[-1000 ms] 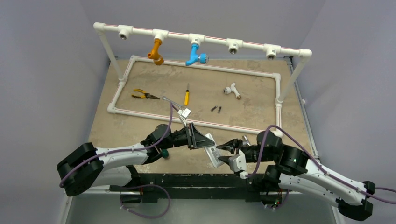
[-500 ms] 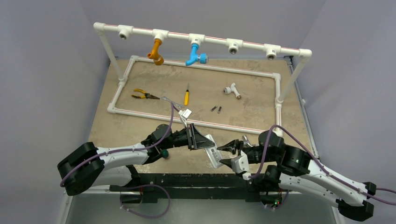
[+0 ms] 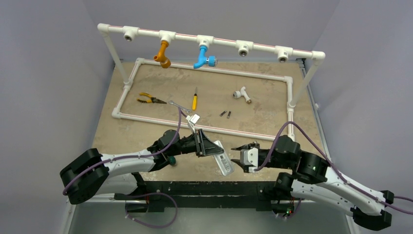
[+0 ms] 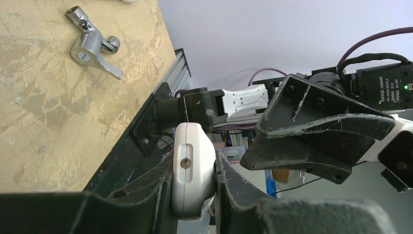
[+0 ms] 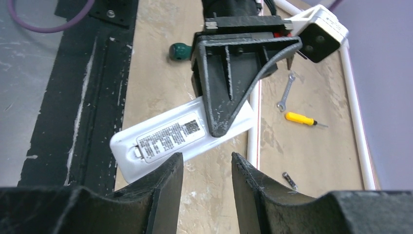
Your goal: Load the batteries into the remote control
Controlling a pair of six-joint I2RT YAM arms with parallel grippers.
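The white remote control (image 3: 223, 161) is held above the table's near edge by my left gripper (image 3: 215, 149), which is shut on its sides. In the left wrist view the remote (image 4: 192, 175) shows end on between the two fingers. In the right wrist view its back (image 5: 170, 134) faces the camera, with a printed label panel and a latch. My right gripper (image 3: 238, 156) is open and empty just right of the remote, and its fingertips (image 5: 170, 168) lie near the remote's labelled end. Two dark batteries (image 3: 225, 114) lie on the table inside the pipe frame; one shows in the right wrist view (image 5: 289, 180).
A yellow-handled screwdriver (image 3: 195, 100), pliers (image 3: 148, 100), a wrench (image 5: 285, 91) and a white pipe tee (image 3: 241, 93) lie inside the white pipe frame (image 3: 204, 127). A silver tap fitting (image 4: 93, 43) lies on the table. Orange (image 3: 163, 52) and blue (image 3: 203, 56) fittings hang from the rear pipe rail.
My right gripper has drawn back a little to the right from the remote's end and turned. The left gripper and the remote have not moved.
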